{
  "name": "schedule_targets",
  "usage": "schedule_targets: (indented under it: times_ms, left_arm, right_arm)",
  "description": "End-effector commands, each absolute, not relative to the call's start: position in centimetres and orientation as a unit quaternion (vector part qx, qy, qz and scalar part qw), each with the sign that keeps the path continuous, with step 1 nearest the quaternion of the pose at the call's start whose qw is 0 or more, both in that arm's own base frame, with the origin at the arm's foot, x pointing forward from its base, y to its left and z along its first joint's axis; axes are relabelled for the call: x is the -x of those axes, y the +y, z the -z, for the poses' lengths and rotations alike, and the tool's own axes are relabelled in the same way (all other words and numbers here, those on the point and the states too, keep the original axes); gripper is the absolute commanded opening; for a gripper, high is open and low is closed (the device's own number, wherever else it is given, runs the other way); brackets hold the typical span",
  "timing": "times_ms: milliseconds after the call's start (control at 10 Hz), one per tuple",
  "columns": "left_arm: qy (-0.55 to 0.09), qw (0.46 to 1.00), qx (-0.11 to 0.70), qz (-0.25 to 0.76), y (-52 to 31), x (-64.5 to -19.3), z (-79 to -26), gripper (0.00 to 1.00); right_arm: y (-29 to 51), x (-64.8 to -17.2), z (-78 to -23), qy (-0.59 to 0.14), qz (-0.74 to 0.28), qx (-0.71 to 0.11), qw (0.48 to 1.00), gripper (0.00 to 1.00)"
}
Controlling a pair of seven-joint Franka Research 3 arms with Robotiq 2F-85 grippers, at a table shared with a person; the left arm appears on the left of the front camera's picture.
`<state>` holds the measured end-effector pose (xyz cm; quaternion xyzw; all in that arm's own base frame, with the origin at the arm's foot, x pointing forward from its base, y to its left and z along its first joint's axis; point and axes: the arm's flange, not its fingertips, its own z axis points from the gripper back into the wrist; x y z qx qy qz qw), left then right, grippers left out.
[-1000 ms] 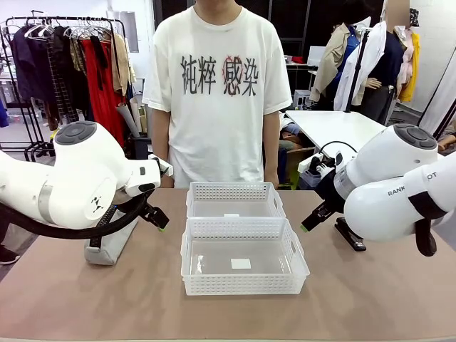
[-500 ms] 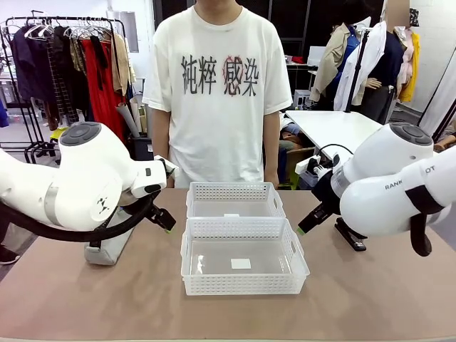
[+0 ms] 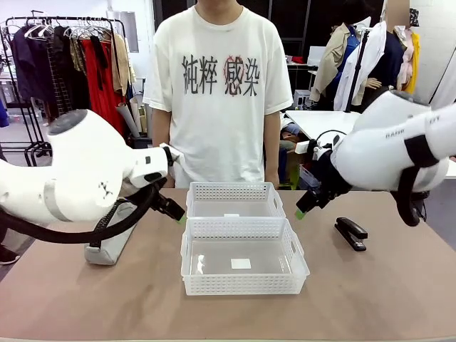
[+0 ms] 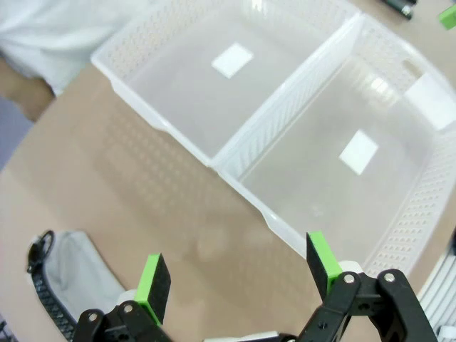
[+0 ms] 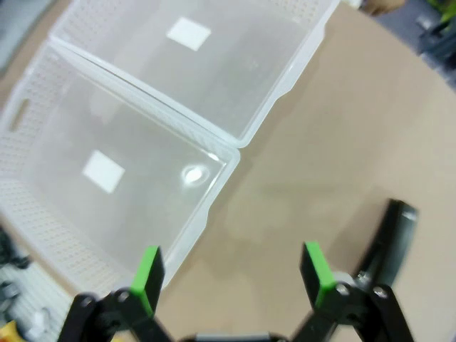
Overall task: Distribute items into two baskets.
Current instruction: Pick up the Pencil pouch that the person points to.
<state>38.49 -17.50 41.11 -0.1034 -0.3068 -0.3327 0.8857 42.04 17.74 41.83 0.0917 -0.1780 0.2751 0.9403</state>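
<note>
Two empty white lattice baskets sit end to end at mid-table: the larger basket (image 3: 293,265) nearer me, the smaller basket (image 3: 276,202) toward the person. A grey pouch (image 3: 108,243) lies at the left and a black stapler (image 3: 351,233) at the right. My left gripper (image 3: 176,211) hovers open by the baskets' left edge, past the pouch. On the other side my right gripper (image 3: 301,208) hangs open, above and left of the stapler. In the left wrist view the open gripper (image 4: 239,269) frames bare table, with both baskets (image 4: 235,153) above and to the right and the pouch (image 4: 75,274) lower left. In the right wrist view the gripper (image 5: 231,269) is open over bare table, stapler (image 5: 388,239) beside it.
A person in a white printed T-shirt (image 3: 221,92) stands at the table's far edge behind the baskets. Bare brown tabletop (image 3: 377,292) lies in front of and on either side of the baskets. Clothes racks and another table stand in the background.
Both arms have swung inward toward the baskets and risen. The left gripper has moved right, away from the pouch; the right arm has lifted clear of the stapler, which now shows fully.
</note>
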Motion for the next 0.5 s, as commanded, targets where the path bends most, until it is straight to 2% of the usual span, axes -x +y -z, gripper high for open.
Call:
schedule_targets:
  times_ms: [0,100,200,300,400]
  left_arm:
    - [-0.332,0.860,0.151,0.358,-12.4,-35.3,-40.3,1.00]
    - [-0.324,0.862,0.147,0.362,-11.3,-34.7,-40.8,1.00]
    - [-0.304,0.870,0.103,0.375,-11.1,-34.6,-40.9,1.00]
    - [-0.331,0.867,0.133,0.347,-15.0,-38.7,-43.3,1.00]
    - [-0.331,0.867,0.133,0.347,-15.0,-38.7,-43.3,1.00]
  right_arm:
    - [17.6,-44.6,-43.1,-0.137,-0.270,-0.118,0.946,1.00]
    - [17.8,-45.2,-43.2,-0.143,-0.268,-0.122,0.945,1.00]
    - [17.9,-45.1,-42.7,-0.167,-0.271,-0.129,0.939,1.00]
    - [17.7,-43.8,-43.1,-0.145,-0.263,-0.107,0.948,1.00]
    - [17.7,-43.8,-43.1,-0.145,-0.263,-0.107,0.948,1.00]
